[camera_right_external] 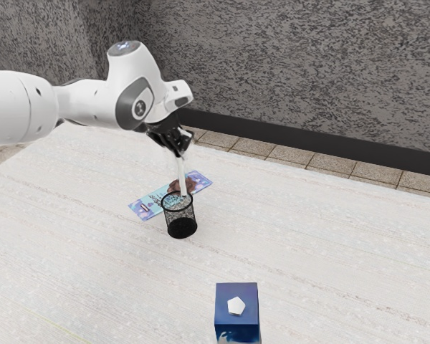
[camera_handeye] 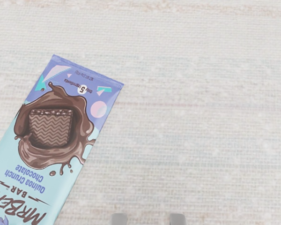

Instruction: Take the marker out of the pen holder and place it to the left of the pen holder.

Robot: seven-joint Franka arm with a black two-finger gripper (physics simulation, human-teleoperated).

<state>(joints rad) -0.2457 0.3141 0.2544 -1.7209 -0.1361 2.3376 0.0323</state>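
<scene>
Exterior view: gripper (camera_right_external: 178, 153) is over the pen holder (camera_right_external: 180, 216), pinched on the upper end of the white marker (camera_right_external: 182, 177). Marker hangs from it, lower end at the holder's mouth. Can't confirm that end is fully past the rim. Long axis close to vertical, slight tilt: top leans to the exterior view's left, bottom to its right. Can't tell which end is the cap. MrBeast chocolate bar (camera_right_external: 145, 206) lies flat behind the holder, toward the far left. Blue box (camera_right_external: 236, 326) stands at the near right, well apart from the holder.

Step in hand, my read: 1 of 2, extraction, nearly done. Next: lift a bit more for rim clearance, shift left of the holder, lower, lay the marker down, release. Risks: bottom end snags the rim and tips the holder, or the marker lands on the bar.

Wrist view: 2 grey fingertips (camera_handeye: 118, 219) with a modest gap, consistent with a grip on something thin. Bar lies flat, off to 1 side of them, on the pale table (camera_handeye: 215, 117).
</scene>
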